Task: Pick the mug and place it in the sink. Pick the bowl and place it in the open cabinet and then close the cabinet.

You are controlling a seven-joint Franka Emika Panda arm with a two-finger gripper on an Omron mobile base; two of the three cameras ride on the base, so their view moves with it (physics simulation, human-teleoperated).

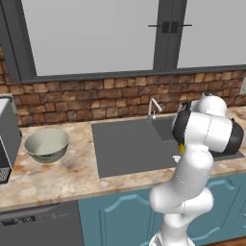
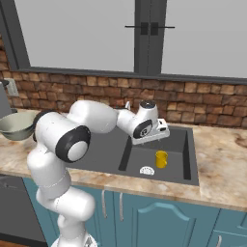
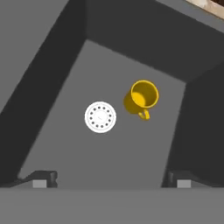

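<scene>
Mug (image 3: pixel 141 99) sits upright in sink (image 3: pixel 52 87), ahead of spread, empty fingers (image 3: pixel 43 178). Next the bowl (image 1: pixel 46 144): rigid, likely slippery; pinch its rim.

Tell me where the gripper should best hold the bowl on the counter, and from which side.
Probably grip the bowl by its rim from above: it sits upright and open on the counter, too wide to span, so one finger inside, one outside.

Arm hides most of mug (image 1: pixel 181 148) in left view; bowl (image 2: pixel 17 126) cut off by left edge in right view.
</scene>
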